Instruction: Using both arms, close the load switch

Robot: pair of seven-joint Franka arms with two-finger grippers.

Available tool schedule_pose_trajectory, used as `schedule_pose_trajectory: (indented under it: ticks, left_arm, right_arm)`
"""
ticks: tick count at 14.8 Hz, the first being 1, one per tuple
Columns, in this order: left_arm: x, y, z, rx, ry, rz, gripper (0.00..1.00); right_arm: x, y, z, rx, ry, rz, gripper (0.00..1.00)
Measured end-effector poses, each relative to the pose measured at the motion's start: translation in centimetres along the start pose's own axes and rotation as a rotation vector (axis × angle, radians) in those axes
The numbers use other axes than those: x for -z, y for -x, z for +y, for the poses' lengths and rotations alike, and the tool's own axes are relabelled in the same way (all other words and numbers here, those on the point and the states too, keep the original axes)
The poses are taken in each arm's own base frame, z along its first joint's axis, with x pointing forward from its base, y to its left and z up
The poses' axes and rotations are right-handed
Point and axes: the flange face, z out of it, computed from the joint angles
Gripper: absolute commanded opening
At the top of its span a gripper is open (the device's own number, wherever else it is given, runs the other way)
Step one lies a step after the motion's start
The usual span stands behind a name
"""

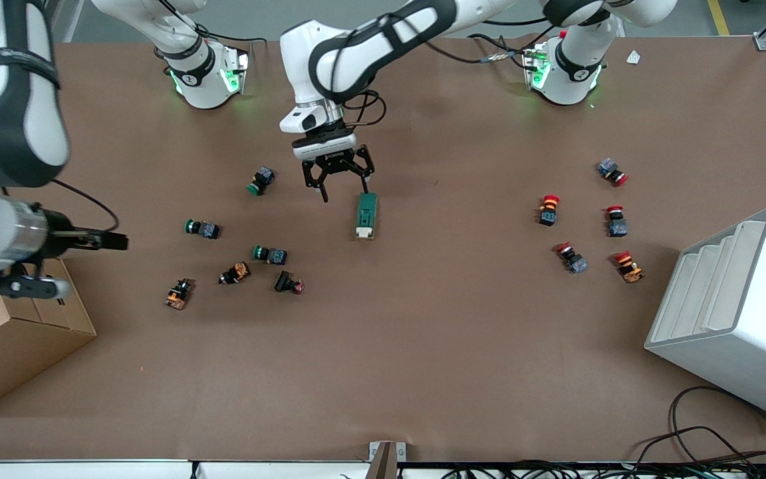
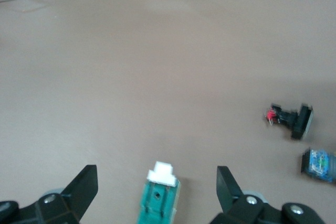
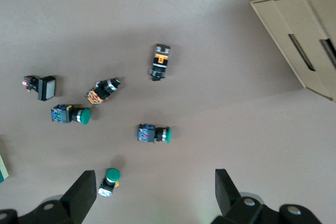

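Observation:
The load switch (image 1: 366, 215) lies flat mid-table, a dark green block with its white toggle end nearer to the front camera. My left gripper (image 1: 343, 185) is open and hovers well above the table just past the switch's green end, touching nothing. In the left wrist view the switch (image 2: 159, 200) lies between the spread fingers of the left gripper (image 2: 157, 174), toggle end pointing away from the hand. My right gripper (image 1: 114, 241) is open and empty, up over the table near the cardboard box; in the right wrist view the right gripper (image 3: 153, 182) hangs over scattered pushbuttons.
Green and orange pushbuttons (image 1: 270, 254) lie scattered toward the right arm's end, one green one (image 1: 261, 180) beside the left gripper. Red pushbuttons (image 1: 617, 221) lie toward the left arm's end. A white rack (image 1: 735, 313) and a cardboard box (image 1: 4, 346) stand at the table's ends.

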Motion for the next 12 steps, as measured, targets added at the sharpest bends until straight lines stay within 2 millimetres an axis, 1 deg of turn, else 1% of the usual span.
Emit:
schedule_pose_trajectory:
  ticks: [1,3,6,7,9,10,12]
  left_arm:
    - [0.9,-3.2,-1.4,0.021,0.001,-0.052,1.00]
    - [2.5,-8.9,-4.4,0.087,0.017,-0.176,1.00]
    - [4.1,-17.2,-10.1,0.199,0.056,-0.300,1.00]
    - [4.2,-19.7,-12.3,0.226,0.061,-0.334,1.00]
    - [3.4,-23.8,-17.2,0.227,0.039,-0.414,1.00]
    - [2.7,-25.5,-19.7,0.203,0.029,-0.449,1.00]
    - [1.4,-28.4,-24.1,0.149,0.031,-0.496,1.00]
  right_arm:
    - [0.3,0.0,0.8,-0.005,-0.003,0.002,1.00]
    - [0.7,0.1,1.6,-0.013,-0.006,0.003,1.00]
    - [2.1,0.2,1.8,-0.015,-0.008,0.028,1.00]
    - [2.4,0.3,1.8,-0.016,-0.009,0.032,1.00]
    - [2.6,0.3,2.1,-0.021,-0.011,0.035,1.00]
    - [2.6,0.3,2.1,-0.020,-0.012,0.035,1.00]
    - [2.7,0.7,1.6,-0.010,-0.012,0.015,1.00]
